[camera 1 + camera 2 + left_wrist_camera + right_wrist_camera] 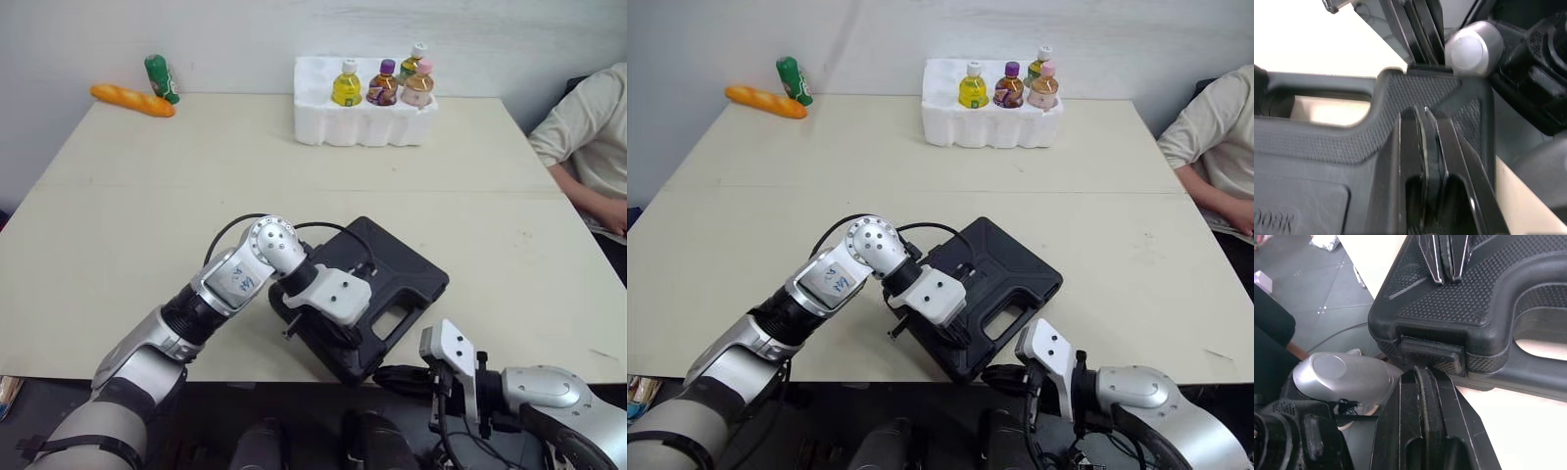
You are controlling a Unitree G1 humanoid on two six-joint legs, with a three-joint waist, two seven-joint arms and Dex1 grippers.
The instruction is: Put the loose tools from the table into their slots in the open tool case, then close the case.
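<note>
Case (377,284) lid is down, so its inside is hidden, and the left gripper (1425,110) covers its near-left corner. Person (588,137) at the right is cut off by the edge, most of the body out of frame. Bottles (384,83) in the foam tray (323,122): labels too small to read

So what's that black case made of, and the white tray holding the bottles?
The case looks like hard moulded plastic: matte black, pebbled texture, handle formed in. The tray looks like white expanded foam, probably polystyrene: thick, grainy, soft-edged walls.
</note>
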